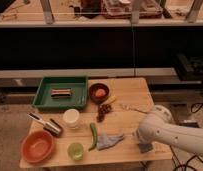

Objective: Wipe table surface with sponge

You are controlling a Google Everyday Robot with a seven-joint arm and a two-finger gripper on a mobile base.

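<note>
The robot's arm (167, 132) is a thick, smooth white tube with rounded, bulging joints and a matte shell; a few small dark round dots can be made out on it. It shows at the lower right corner of the table (127, 95), its widest rounded segment over that corner. The tool (144, 147) sits at the arm's end, just right of the blue-grey cloth (109, 140), mostly hidden behind the white shell.

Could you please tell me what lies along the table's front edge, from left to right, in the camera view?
Orange bowl → green cup → green pepper → rag → sponge, held in the gripper.
</note>
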